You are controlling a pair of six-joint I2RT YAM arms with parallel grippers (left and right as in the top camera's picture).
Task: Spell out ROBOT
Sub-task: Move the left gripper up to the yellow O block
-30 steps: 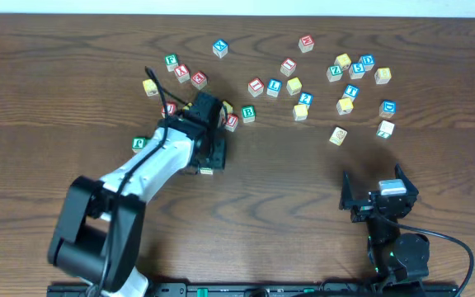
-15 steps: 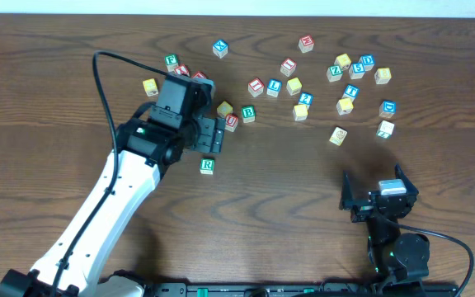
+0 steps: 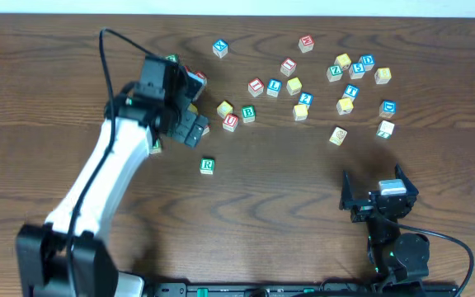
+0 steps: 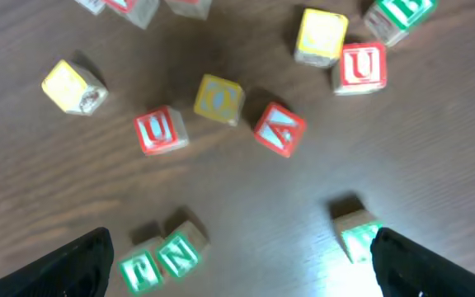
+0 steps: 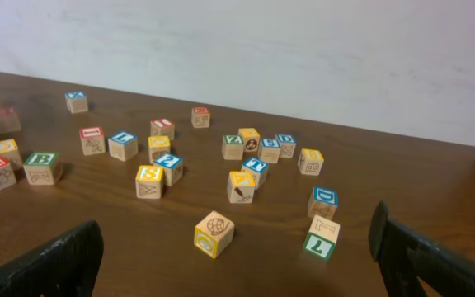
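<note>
On the table (image 3: pixel 262 206), R cube (image 3: pixel 207 166) letter-up.

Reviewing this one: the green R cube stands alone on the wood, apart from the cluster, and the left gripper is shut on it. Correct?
Not quite. The green R cube does stand alone, apart from the cluster, but the left gripper is not shut on it: it is open and apart from the cube, up by the cluster. The overhead view shows this.

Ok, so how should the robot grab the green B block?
Probably straight down from above onto the green B cube, with fingers on its near and far flat sides. It sits flat with its letter up. The red U cube crowds another side, leaving little finger room there.
</note>
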